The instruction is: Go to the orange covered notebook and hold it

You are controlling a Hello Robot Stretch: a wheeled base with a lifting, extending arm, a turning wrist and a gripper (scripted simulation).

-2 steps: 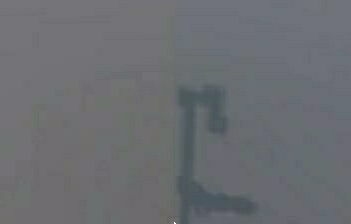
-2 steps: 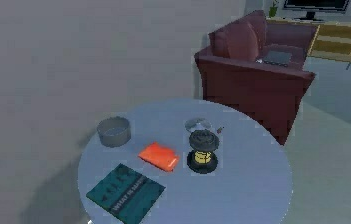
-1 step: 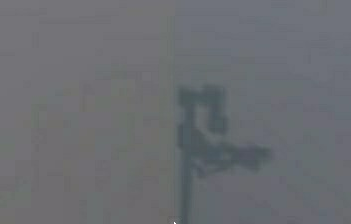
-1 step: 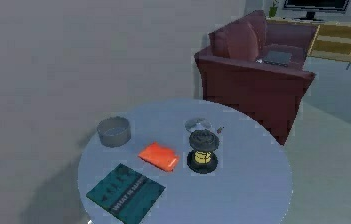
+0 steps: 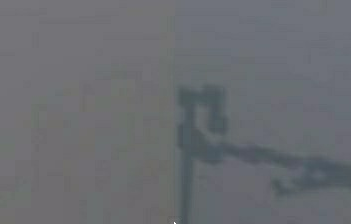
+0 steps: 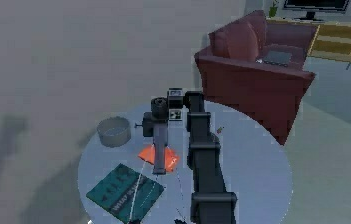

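An orange flat thing, which fits the orange covered notebook (image 6: 146, 156), lies on the round pale table (image 6: 253, 170) in the arm side view. The dark arm (image 6: 205, 160) rises from the bottom edge over the table. Left of its far end the gripper (image 6: 161, 145) stands at the orange notebook and partly covers it. Because the notebook lies on the table at the gripper, I cannot tell whether the gripper holds anything.
On the table a grey bowl (image 6: 113, 130) stands left of the gripper and a teal book (image 6: 123, 188) lies near the front. A dark red armchair (image 6: 248, 65) stands past the table, a wooden cabinet (image 6: 338, 42) beyond it. A grey wall (image 5: 83, 100) faces the forward view.
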